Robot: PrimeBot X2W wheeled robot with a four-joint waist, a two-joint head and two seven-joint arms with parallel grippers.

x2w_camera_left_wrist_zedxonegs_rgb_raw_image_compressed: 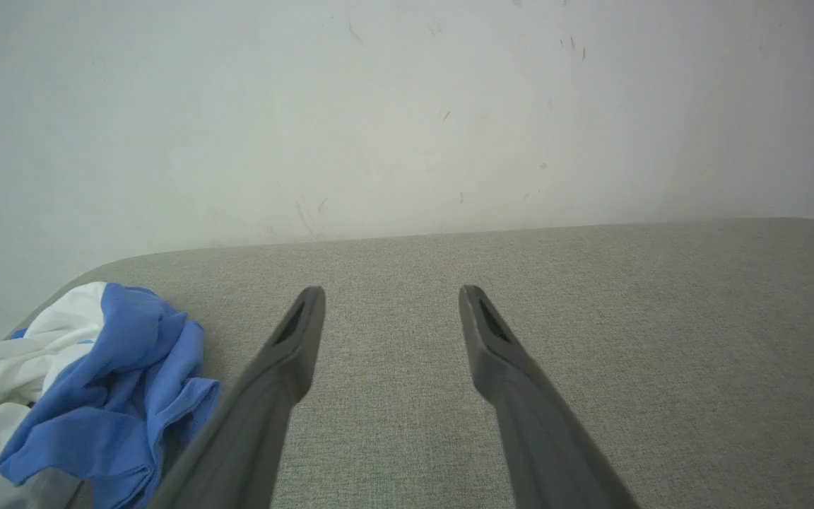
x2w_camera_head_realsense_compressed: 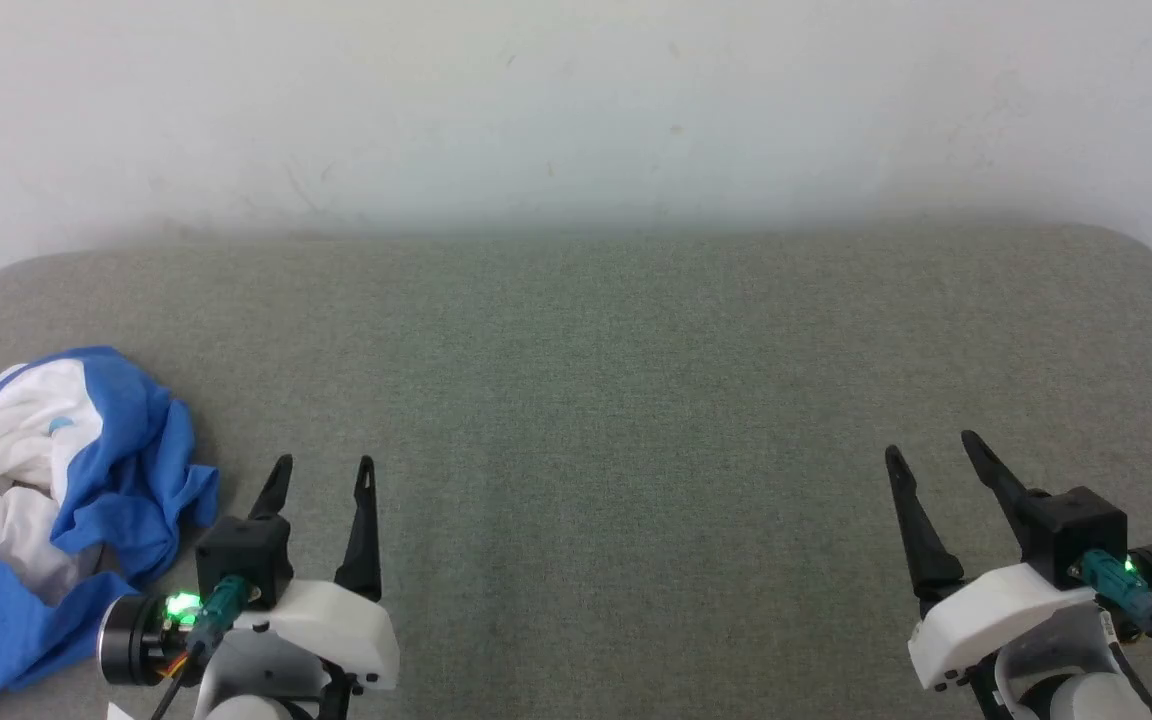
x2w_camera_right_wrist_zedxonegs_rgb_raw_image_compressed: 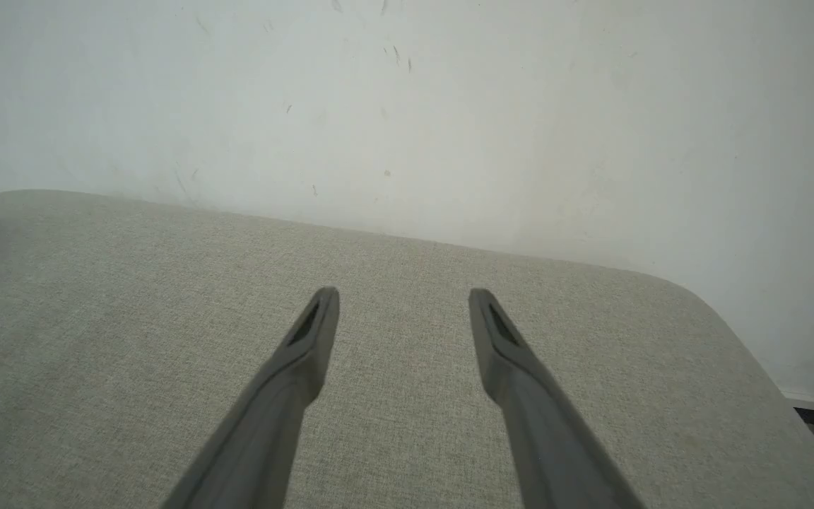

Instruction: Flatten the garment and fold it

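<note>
Now, the left tool (x2w_camera_head_realsense_compressed: pixel 325 462) sits low at about seven o'clock in the head view. Its two dark fingers (x2w_camera_head_realsense_compressed: pixel 364 530) are spread apart with nothing between them and point toward twelve o'clock. The white wrist housing behind it lies nearly level over the table (x2w_camera_head_realsense_compressed: pixel 576 400). In the left wrist view the left tool (x2w_camera_left_wrist_zedxonegs_rgb_raw_image_compressed: pixel 392 291) shows the same wide gap, with bare grey-green fabric between the tips.

The right tool (x2w_camera_head_realsense_compressed: pixel 931 445) is at about five o'clock, also spread and empty. Its fingers lean a little toward eleven o'clock, and its forearm comes in from the lower corner. Seen from its own wrist, the right tool (x2w_camera_right_wrist_zedxonegs_rgb_raw_image_compressed: pixel 403 291) hangs over plain cloth.

The garment (x2w_camera_head_realsense_compressed: pixel 56 470) lies crumpled in a heap at nine o'clock from the left tool, near it but not touching. Blue folds wrap over white ones, and it runs off the table's left edge of view. A pale scuffed wall (x2w_camera_head_realsense_compressed: pixel 576 100) stands behind the table at twelve o'clock.
</note>
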